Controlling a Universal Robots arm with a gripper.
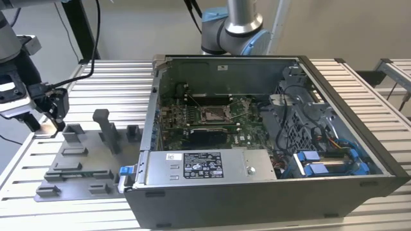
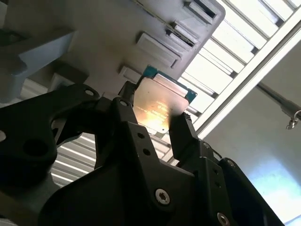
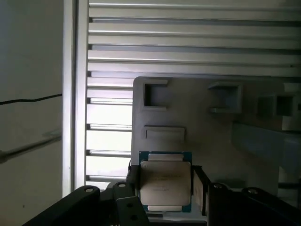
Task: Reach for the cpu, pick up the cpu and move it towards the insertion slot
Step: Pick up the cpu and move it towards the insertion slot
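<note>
Gripper (image 3: 165, 188) pinches the cpu (image 3: 164, 174) by opposite edges; we judge it light, stiff, thin, fragile. From it, the insertion slot (image 1: 212, 114) sits well apart at three o'clock, exterior view.

Desk (image 1: 109, 82): silver metal top built of long parallel slats with dark gaps between them. The slats also show in the first wrist view (image 3: 188, 42) and the second wrist view (image 2: 244, 56).

Two things lie directly on it. A grey fixture plate (image 1: 83, 168) lies flat toward the exterior view's left. It has moulded blocks, pockets and one taller upright post (image 1: 106, 130); the plate also shows in both wrist views (image 3: 188, 117) (image 2: 117, 28). An open desktop computer case (image 1: 257, 192) lies on its side just beside the plate, running from centre to the exterior view's right.
</note>
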